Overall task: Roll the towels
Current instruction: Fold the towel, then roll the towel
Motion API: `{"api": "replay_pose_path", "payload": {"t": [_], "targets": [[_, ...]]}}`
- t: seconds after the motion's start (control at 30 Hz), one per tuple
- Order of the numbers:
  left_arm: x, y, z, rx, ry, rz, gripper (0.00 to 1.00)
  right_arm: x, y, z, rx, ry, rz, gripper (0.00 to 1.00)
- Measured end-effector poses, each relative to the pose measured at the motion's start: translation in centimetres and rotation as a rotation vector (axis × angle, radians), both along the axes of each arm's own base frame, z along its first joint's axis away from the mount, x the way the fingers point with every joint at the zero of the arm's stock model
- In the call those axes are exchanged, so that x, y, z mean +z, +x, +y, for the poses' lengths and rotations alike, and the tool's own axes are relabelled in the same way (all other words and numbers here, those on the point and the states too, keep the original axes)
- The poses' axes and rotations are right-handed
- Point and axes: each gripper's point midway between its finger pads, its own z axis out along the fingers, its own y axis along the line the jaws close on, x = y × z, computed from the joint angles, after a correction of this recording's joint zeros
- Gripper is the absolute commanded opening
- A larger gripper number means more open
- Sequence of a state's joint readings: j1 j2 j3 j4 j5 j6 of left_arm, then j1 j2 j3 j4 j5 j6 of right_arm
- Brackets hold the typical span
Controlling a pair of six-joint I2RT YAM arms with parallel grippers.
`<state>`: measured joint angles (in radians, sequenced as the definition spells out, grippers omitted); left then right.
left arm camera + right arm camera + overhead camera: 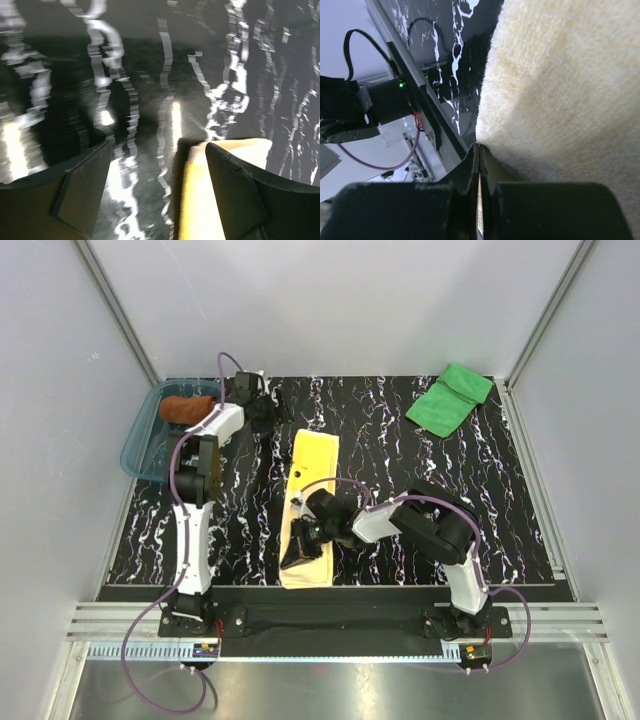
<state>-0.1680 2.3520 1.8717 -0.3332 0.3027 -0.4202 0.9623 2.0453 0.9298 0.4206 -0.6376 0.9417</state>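
Note:
The pale yellow towel (314, 472) lies as a long strip down the middle of the table. My right gripper (300, 552) is at the left edge of its near end, shut, and the cloth (570, 80) runs into the closed fingertips (479, 149). My left gripper (268, 412) hovers open over bare table just left of the towel's far end. The towel's corner (197, 200) shows beside its right finger (235, 190). A rolled rust-brown towel (188, 408) lies in the teal tray (140, 452). At the back right is the green towel (450, 398), loosely folded.
The tray stands at the table's back left corner, close beside the left arm. Grey walls and metal frame rails close in the black marbled table (400, 470) on three sides. The right arm's base and cables (380, 115) lie along the near rail.

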Motion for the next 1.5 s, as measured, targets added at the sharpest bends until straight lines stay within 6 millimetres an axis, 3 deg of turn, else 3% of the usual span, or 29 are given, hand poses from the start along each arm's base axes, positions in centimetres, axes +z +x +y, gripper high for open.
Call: {"api": "replay_pose_path", "payload": {"t": [0.1, 0.17, 0.2, 0.3, 0.43, 0.53, 0.6, 0.7, 0.77, 0.87, 0.97, 1.07, 1.13, 1.33, 1.5], "targets": [[0.8, -0.1, 1.8, 0.044, 0.019, 0.013, 0.82, 0.2, 0.5, -0.5, -0.003, -0.06, -0.037, 0.16], [2.2, -0.4, 2.8, 0.07, 0.027, -0.001, 0.82, 0.6, 1.0, -1.3, -0.01, -0.114, -0.073, 0.37], [3.4, -0.9, 3.2, 0.083, 0.029, -0.018, 0.82, 1.0, 1.2, -1.6, -0.016, -0.133, -0.091, 0.58], [7.2, -4.4, 4.1, 0.109, 0.029, -0.047, 0.82, 3.2, 2.1, -2.8, -0.033, -0.178, -0.172, 0.79], [13.0, -10.4, 4.3, 0.124, 0.005, -0.138, 0.81, 7.3, 3.0, -4.1, -0.062, -0.179, -0.279, 0.82], [15.1, -14.7, 3.6, 0.113, 0.0, -0.183, 0.81, 10.5, 3.1, -5.5, -0.099, -0.169, -0.346, 0.82], [14.8, -17.7, 2.2, 0.094, 0.004, -0.187, 0.81, 12.1, 3.1, -7.2, -0.146, -0.176, -0.392, 0.81], [11.7, -23.3, -0.2, 0.043, 0.018, -0.112, 0.78, 12.3, 2.4, -10.6, -0.212, -0.236, -0.417, 0.74], [8.7, -27.7, -1.8, -0.014, 0.031, -0.031, 0.76, 11.3, 1.4, -13.0, -0.244, -0.28, -0.407, 0.65], [5.2, -33.3, -2.3, -0.069, 0.051, 0.054, 0.72, 8.6, -1.0, -15.7, -0.243, -0.364, -0.378, 0.53], [4.2, -36.4, -2.3, -0.105, 0.033, 0.051, 0.7, 6.6, -4.3, -16.2, -0.174, -0.448, -0.393, 0.57], [3.9, -37.5, -2.7, -0.133, 0.007, 0.03, 0.67, 6.1, -7.4, -15.1, -0.069, -0.462, -0.474, 0.62], [3.5, -37.4, -2.9, -0.135, 0.008, 0.036, 0.66, 6.3, -8.1, -14.1, -0.031, -0.478, -0.54, 0.63], [2.3, -37.4, -2.7, -0.112, 0.027, 0.065, 0.66, 7.9, -6.5, -9.7, 0.014, -0.537, -0.805, 0.63], [2.8, -37.0, -2.3, -0.078, 0.028, 0.04, 0.66, 6.3, -5.6, -8.2, 0.073, -0.601, -0.956, 0.63]]}}
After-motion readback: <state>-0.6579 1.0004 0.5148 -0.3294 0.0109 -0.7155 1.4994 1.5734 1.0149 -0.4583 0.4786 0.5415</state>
